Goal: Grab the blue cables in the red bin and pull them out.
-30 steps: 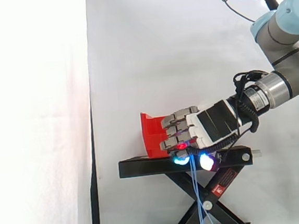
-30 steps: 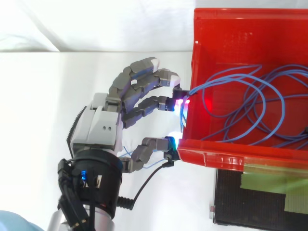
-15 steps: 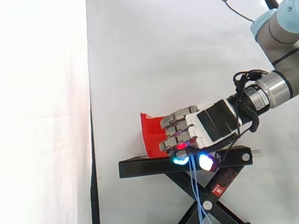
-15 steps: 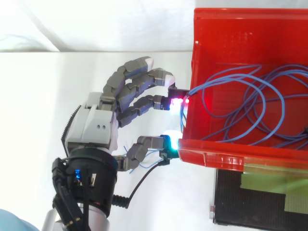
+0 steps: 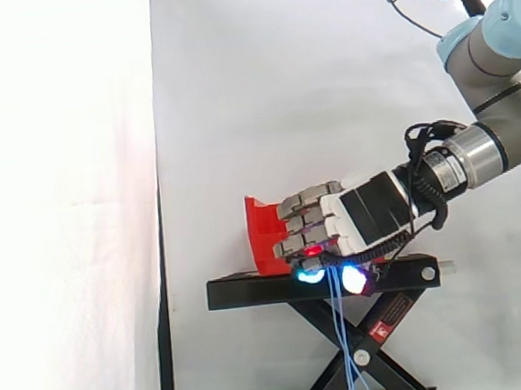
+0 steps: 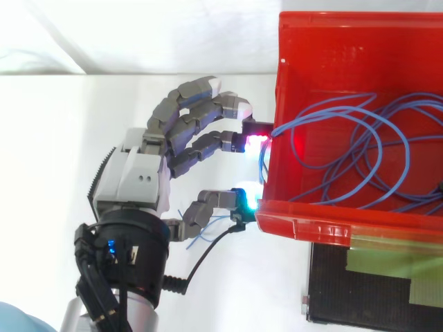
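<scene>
Blue cables (image 6: 346, 166) lay in a loose tangle of loops inside the red bin (image 6: 332, 225), and in the top view one strand came over the bin's left wall and ran down between the hand's glowing pads. The hand (image 6: 138, 180) sat just left of that wall with its fingers curled, one fingertip (image 6: 255, 140) and the thumb (image 6: 243, 199) both close against the wall, the strand passing through the gap between them. From the side I could see thin blue strands (image 5: 343, 334) hanging straight down out of the hand (image 5: 363, 218), past the black stand (image 5: 251, 292). I judged it to be still open round the strands, not clamped, since thumb and fingers did not look pressed together. That worried me most: a pull from there could let the thin wire slide through and leave the tangle where it was. The loops also crossed one another many times, so they could bunch up and catch on the wall's rim; then the pull would go into the bin itself, and it could slide or tip on the stand. With the pads that close to the wall, any sideways drift could shove the bin too.
</scene>
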Controlling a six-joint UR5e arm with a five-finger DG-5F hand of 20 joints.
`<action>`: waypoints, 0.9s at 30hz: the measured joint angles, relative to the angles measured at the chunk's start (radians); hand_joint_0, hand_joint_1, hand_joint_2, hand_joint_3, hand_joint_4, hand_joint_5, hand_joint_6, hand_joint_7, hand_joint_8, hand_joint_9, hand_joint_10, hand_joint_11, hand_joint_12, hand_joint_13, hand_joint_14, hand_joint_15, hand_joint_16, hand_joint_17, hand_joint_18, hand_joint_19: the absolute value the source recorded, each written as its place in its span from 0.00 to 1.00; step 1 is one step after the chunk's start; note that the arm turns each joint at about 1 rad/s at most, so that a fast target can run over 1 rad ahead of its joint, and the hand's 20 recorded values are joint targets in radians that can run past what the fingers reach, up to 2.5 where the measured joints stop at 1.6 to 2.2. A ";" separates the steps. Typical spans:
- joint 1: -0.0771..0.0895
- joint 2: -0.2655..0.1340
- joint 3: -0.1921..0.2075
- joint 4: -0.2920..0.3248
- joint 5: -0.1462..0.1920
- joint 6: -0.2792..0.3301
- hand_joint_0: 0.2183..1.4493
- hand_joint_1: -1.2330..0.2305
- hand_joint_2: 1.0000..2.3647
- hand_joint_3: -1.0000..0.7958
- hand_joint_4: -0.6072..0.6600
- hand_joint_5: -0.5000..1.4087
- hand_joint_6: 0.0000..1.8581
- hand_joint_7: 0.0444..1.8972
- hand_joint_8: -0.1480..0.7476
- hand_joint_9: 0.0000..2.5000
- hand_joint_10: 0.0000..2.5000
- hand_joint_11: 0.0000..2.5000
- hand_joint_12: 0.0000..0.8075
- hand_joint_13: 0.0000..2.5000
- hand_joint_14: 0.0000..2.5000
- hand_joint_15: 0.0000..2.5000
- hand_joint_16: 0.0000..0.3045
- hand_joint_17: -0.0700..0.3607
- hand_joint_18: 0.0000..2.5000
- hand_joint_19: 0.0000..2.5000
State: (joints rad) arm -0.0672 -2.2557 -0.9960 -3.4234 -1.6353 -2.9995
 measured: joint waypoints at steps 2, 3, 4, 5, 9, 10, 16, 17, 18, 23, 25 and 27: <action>-0.001 0.000 0.000 0.010 0.000 -0.007 0.46 0.26 0.00 0.00 0.61 0.72 0.00 0.44 0.44 0.25 0.01 0.18 0.42 0.33 0.01 0.34 0.15 0.39 0.17 0.26; -0.001 0.000 0.000 0.013 0.000 -0.010 0.46 0.26 0.00 0.00 0.61 0.72 0.00 0.44 0.44 0.25 0.01 0.18 0.42 0.33 0.01 0.34 0.15 0.39 0.17 0.26; -0.002 0.000 0.000 0.017 0.000 -0.013 0.46 0.26 0.00 0.00 0.60 0.72 0.00 0.44 0.44 0.25 0.01 0.18 0.42 0.33 0.01 0.34 0.15 0.39 0.17 0.26; -0.002 0.000 0.000 0.019 0.000 -0.015 0.46 0.26 0.00 0.00 0.61 0.72 0.00 0.44 0.43 0.25 0.01 0.18 0.42 0.33 0.01 0.34 0.15 0.39 0.17 0.26; -0.002 -0.001 -0.001 0.025 0.000 -0.018 0.46 0.26 0.00 0.00 0.61 0.72 0.00 0.44 0.43 0.25 0.01 0.18 0.42 0.33 0.01 0.34 0.15 0.39 0.17 0.26; -0.002 -0.001 -0.001 0.026 0.000 -0.018 0.46 0.26 0.00 0.00 0.61 0.72 0.00 0.45 0.43 0.25 0.01 0.18 0.42 0.33 0.01 0.34 0.15 0.39 0.17 0.26; -0.003 0.000 -0.001 0.030 0.000 -0.019 0.46 0.26 0.00 0.00 0.61 0.72 0.00 0.45 0.43 0.25 0.01 0.18 0.42 0.33 0.01 0.33 0.14 0.39 0.17 0.26; -0.003 0.000 -0.001 0.030 0.000 -0.019 0.46 0.26 0.00 0.00 0.61 0.72 0.00 0.45 0.43 0.25 0.01 0.18 0.42 0.33 0.01 0.34 0.14 0.39 0.17 0.26; -0.003 -0.001 -0.001 0.030 0.000 -0.019 0.47 0.26 0.00 0.00 0.61 0.72 0.00 0.45 0.44 0.25 0.01 0.18 0.42 0.33 0.01 0.34 0.14 0.39 0.17 0.26; -0.004 -0.001 -0.001 0.029 0.000 -0.019 0.47 0.26 0.00 0.00 0.60 0.72 0.00 0.45 0.44 0.25 0.01 0.18 0.42 0.33 0.01 0.33 0.14 0.39 0.18 0.26; -0.004 -0.001 -0.001 0.029 0.000 -0.019 0.46 0.26 0.00 0.00 0.60 0.72 0.00 0.45 0.44 0.25 0.01 0.18 0.42 0.33 0.01 0.33 0.14 0.39 0.18 0.26; -0.004 -0.001 -0.001 0.029 0.000 -0.019 0.47 0.26 0.00 0.00 0.60 0.72 0.00 0.45 0.44 0.25 0.01 0.18 0.42 0.33 0.01 0.34 0.14 0.39 0.18 0.26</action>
State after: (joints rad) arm -0.0713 -2.2563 -0.9971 -3.3946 -1.6352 -3.0185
